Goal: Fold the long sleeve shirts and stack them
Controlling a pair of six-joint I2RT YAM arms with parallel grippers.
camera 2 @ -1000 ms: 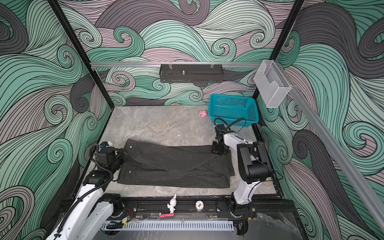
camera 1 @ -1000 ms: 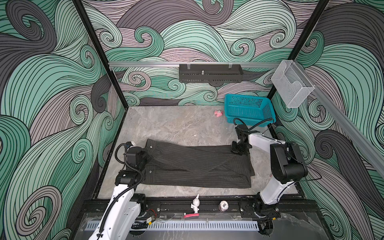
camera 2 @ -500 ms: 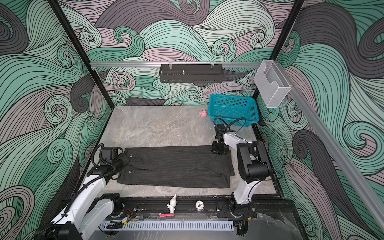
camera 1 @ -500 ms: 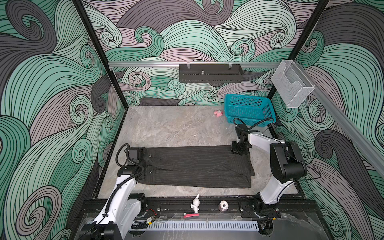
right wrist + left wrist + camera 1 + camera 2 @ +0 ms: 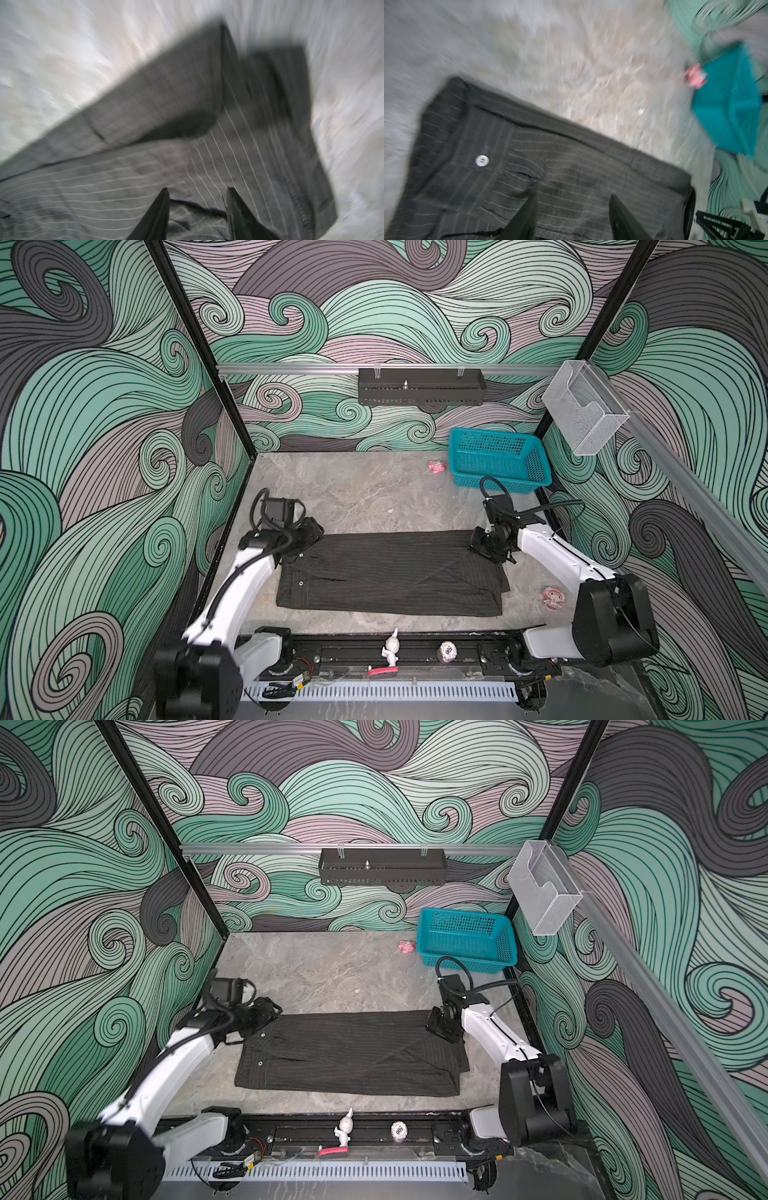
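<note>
The long sleeve shirt (image 5: 390,572) (image 5: 353,1052), dark with thin pale pinstripes, lies folded into a flat long rectangle on the grey table in both top views. My left gripper (image 5: 311,531) (image 5: 266,1011) hovers at its far left corner, near the button placket. In the left wrist view this gripper (image 5: 573,196) is open over the cloth, a white button (image 5: 481,160) nearby. My right gripper (image 5: 482,545) (image 5: 436,1025) is at the far right corner. The right wrist view shows it (image 5: 197,188) open just above a fabric fold, holding nothing.
A teal basket (image 5: 498,460) stands at the back right with a small pink toy (image 5: 436,466) beside it. A pink sticker figure (image 5: 552,597) lies right of the shirt. A white figurine (image 5: 390,649) and a small ball (image 5: 446,651) sit on the front rail.
Both grippers have gone from shut to open and let go of the shirt. The left arm carried the far left corner toward the front, and the shirt now lies flat.
</note>
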